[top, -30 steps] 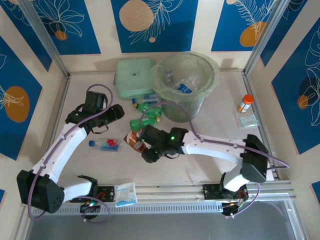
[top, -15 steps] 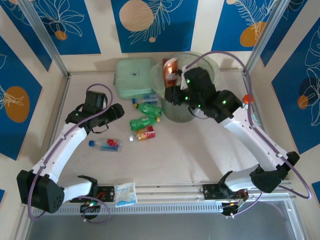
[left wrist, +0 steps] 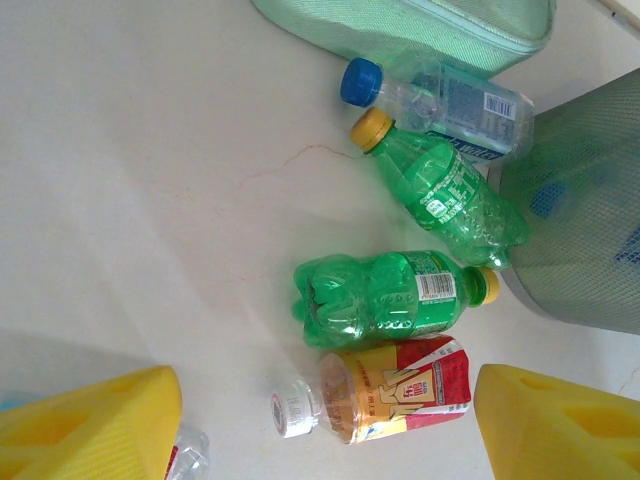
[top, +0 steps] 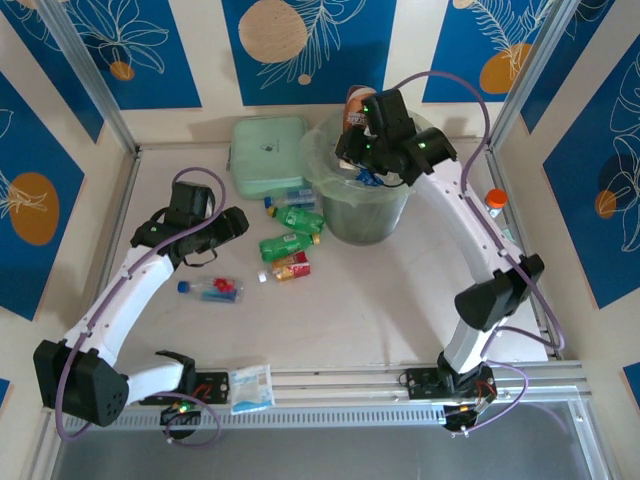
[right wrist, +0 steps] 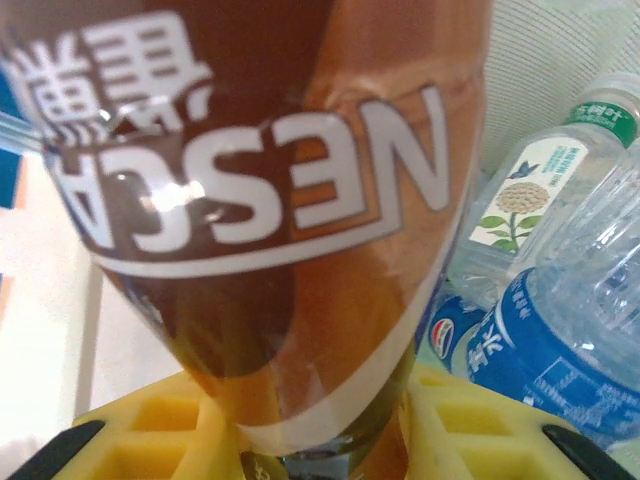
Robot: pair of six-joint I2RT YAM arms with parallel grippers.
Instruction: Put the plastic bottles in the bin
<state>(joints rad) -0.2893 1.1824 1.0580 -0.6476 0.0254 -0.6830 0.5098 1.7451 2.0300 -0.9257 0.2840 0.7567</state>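
My right gripper (top: 362, 128) hangs over the bin (top: 335, 200), shut on a brown-labelled plastic bottle (top: 355, 102). In the right wrist view that bottle (right wrist: 270, 220) stands between the yellow fingers (right wrist: 150, 430), above clear blue-labelled bottles (right wrist: 570, 350) lying in the bin. My left gripper (top: 236, 225) hovers open and empty over the table left of the bottles. Under it lie a blue-capped clear bottle (left wrist: 450, 95), two green bottles (left wrist: 445, 195) (left wrist: 390, 300) and a red-yellow labelled one (left wrist: 395, 390). Another clear bottle (top: 212, 290) with a red label lies further left.
A flat pale green box (top: 268, 155) lies left of the bin. An orange-capped vial (top: 490, 205) stands at the right, close to the right arm. A white-blue packet (top: 250, 388) rests on the front rail.
My right arm has carried the brown bottle up from the table's middle to above the bin. The left arm has stayed where it was.
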